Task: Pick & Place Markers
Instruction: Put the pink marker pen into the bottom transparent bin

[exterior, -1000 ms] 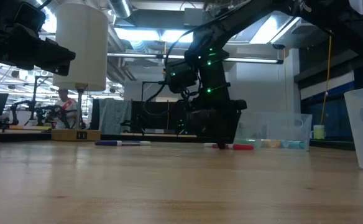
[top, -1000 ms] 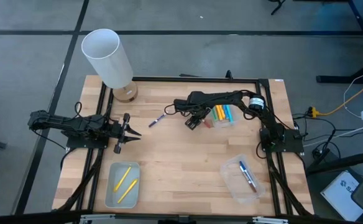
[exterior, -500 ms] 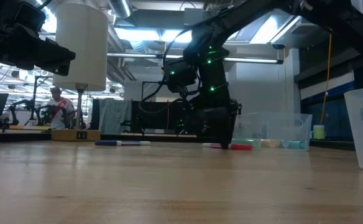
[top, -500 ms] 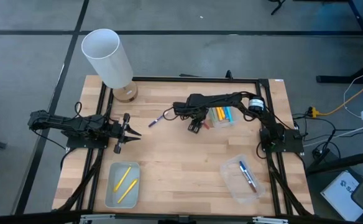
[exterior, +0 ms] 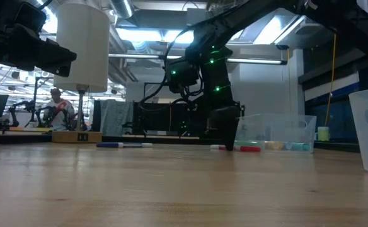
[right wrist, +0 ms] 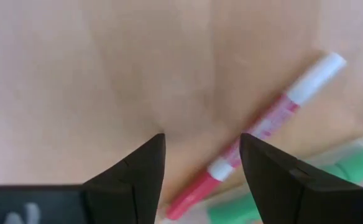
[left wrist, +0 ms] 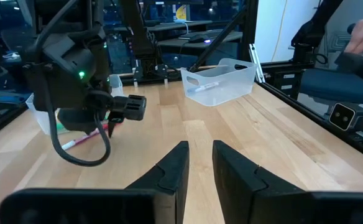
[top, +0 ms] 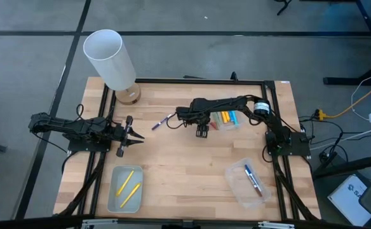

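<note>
Dark matte fingers (right wrist: 141, 171) of the right gripper (top: 202, 132) are spread wide just above one slim red-and-white marker (right wrist: 265, 124) lying on smooth pale wood (top: 179, 165); beyond it, one purple marker (top: 159, 122) lies loose. Left gripper (top: 129, 135) is parted narrowly, nothing held

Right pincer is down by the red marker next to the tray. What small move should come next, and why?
Probably nudge the right pincer sideways to centre on the red marker. Its fingers are open just above the table, but the marker lies off toward one finger, not between them, so closing now would likely miss.
</note>
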You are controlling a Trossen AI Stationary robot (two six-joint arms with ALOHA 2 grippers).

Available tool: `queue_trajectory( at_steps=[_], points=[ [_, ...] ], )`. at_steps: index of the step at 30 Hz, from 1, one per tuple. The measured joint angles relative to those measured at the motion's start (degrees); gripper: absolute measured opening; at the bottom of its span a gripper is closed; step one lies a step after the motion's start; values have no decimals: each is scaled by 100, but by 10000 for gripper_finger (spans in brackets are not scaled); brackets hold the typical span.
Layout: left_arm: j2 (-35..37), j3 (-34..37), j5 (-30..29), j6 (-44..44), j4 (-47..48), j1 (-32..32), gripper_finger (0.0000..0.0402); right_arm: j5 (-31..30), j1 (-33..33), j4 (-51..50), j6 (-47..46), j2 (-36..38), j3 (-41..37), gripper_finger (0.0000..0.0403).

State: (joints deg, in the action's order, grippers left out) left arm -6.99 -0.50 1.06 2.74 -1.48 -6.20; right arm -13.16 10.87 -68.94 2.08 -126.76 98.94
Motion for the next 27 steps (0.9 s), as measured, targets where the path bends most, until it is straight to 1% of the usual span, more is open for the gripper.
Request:
queue_trajectory(
  at_steps=[2, 4, 7, 13, 17, 21, 24, 27],
  points=[
    [1, 1, 0, 0, 0, 0, 66, 130, 102, 26, 10, 0, 0, 204],
    [0, 1, 0, -2, 0, 1, 66, 41, 211, 9, -66, 0, 0, 204],
    [0, 0, 0, 0, 0, 0, 68, -267, 310, 6, -222, 0, 0, 204],
    [0, 0, 0, -2, 0, 0, 68, -283, 324, 35, -201, 4, 0, 204],
    [1, 1, 0, 0, 0, -2, 66, -568, 352, -55, -858, 7, 4, 204],
    [-1, 0, 2, 0, 0, -1, 68, -342, 511, -321, -1724, 9, 4, 204],
    [1, 1, 0, 0, 0, -2, 70, -497, 593, -628, -1989, 9, 4, 204],
    [1, 1, 0, -1, 0, -2, 69, -731, 623, -832, -1983, 9, 4, 204]
  ],
)
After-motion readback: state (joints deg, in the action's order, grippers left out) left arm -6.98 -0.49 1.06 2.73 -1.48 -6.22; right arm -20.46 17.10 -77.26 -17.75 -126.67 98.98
